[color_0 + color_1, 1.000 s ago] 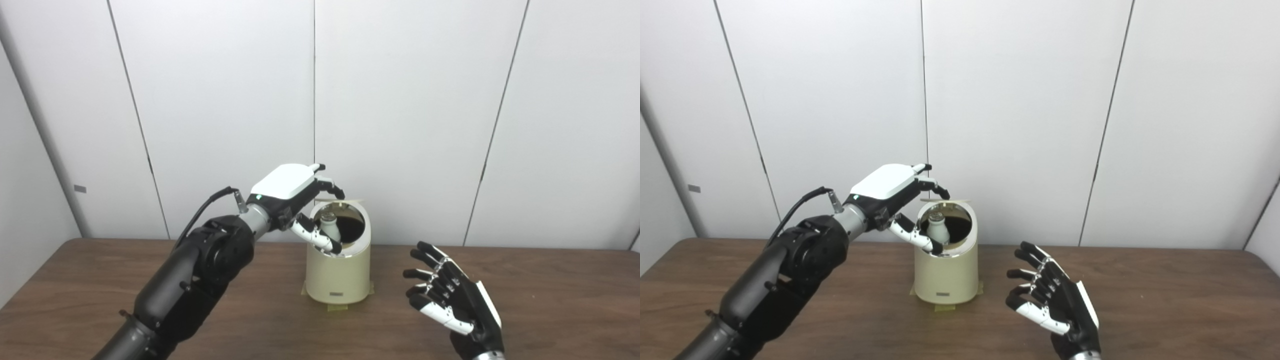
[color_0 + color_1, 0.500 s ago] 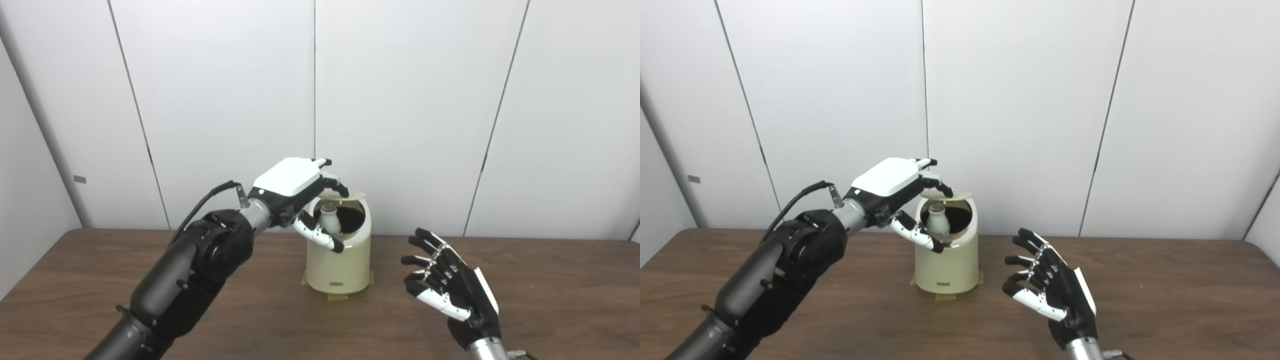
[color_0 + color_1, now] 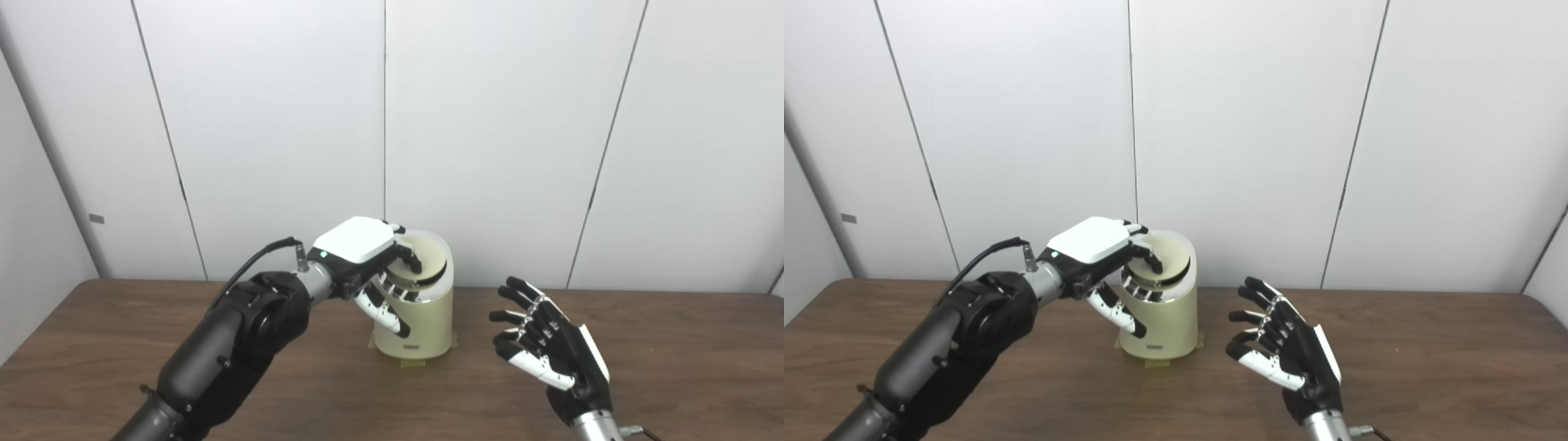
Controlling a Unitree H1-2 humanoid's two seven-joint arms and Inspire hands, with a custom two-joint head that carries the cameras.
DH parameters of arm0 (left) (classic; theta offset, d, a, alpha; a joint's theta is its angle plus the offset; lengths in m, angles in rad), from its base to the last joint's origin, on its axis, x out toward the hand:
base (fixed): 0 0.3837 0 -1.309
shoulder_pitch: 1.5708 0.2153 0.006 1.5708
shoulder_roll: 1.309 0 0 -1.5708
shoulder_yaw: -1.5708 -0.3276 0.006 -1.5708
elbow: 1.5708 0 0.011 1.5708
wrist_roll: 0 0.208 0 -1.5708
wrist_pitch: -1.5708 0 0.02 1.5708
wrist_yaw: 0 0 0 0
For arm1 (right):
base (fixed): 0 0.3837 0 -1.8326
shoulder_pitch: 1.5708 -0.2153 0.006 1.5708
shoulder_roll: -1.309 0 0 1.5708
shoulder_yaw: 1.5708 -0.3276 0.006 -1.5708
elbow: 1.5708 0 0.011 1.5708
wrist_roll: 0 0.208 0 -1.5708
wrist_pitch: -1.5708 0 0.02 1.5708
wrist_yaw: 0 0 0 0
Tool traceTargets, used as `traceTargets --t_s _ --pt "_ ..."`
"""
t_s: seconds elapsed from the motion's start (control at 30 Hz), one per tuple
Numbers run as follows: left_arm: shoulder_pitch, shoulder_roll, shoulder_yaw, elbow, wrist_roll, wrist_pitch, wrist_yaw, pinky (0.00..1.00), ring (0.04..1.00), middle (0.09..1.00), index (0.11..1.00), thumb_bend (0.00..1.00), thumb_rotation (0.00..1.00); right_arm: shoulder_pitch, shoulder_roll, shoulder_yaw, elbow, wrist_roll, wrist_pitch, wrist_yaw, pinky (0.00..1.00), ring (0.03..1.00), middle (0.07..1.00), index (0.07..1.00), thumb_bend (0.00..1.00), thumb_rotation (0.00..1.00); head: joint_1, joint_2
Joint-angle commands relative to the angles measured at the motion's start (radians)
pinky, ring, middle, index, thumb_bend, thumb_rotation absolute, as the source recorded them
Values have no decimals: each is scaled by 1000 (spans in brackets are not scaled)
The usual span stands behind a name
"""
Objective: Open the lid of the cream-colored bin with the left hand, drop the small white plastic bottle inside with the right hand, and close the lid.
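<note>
Left eye view: the left hand (image 3: 367,257) presses its fingertips on the lid (image 3: 422,260), now nearly flat on the bin (image 3: 422,324); it clasps nothing. The bottle is hidden, presumably inside. Right eye view: the right hand (image 3: 1283,352) waits, empty and spread, near right of the bin. A thumb against the front wall could tip the bin or leave the lid ajar.

Matt cream bin (image 3: 422,324) with shiny metal rim, wood-grain table (image 3: 674,343), glossy black-and-white plastic left hand (image 3: 367,257)
</note>
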Motion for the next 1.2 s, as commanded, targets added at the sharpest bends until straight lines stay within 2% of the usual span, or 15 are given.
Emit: traceTargets --t_s 0.0,0.3,0.57,0.8,0.9,1.03,1.1,1.17 --pt "-40 5 2 -12 20 -1 1 1000 972 775 729 1000 359 -33 2 0 -24 5 -9 -2 473 668 811 813 857 301 1 1" --pt "-7 -4 -37 -9 70 -17 0 1000 955 791 751 1000 390 -31 2 -1 -36 5 2 -2 472 664 809 807 866 311 0 10" --pt "26 -23 -67 9 135 3 -3 1000 999 910 902 1000 410 -26 5 0 -49 6 8 -3 466 660 807 804 866 310 -4 13" --pt "46 -33 -64 20 130 9 -3 1000 1000 917 903 1000 394 -24 6 -3 -61 11 22 -4 474 661 805 800 866 300 -7 14" --pt "56 -28 -26 -23 103 8 26 1000 1000 900 886 992 415 -23 5 -4 -64 6 23 -7 482 659 804 799 875 312 -7 14" --pt "84 -53 68 -86 30 13 99 1000 974 874 846 918 414 -22 4 -5 -69 6 28 -7 480 656 801 798 874 314 -6 13" --pt "116 -93 153 -116 -51 7 174 926 947 883 826 871 357 -22 2 -7 -66 7 25 -6 481 656 801 799 864 315 -6 12" --pt "153 -132 235 -142 -119 -19 264 777 889 873 817 821 303 -23 1 -10 -59 7 20 -6 482 651 797 796 876 323 -6 11"
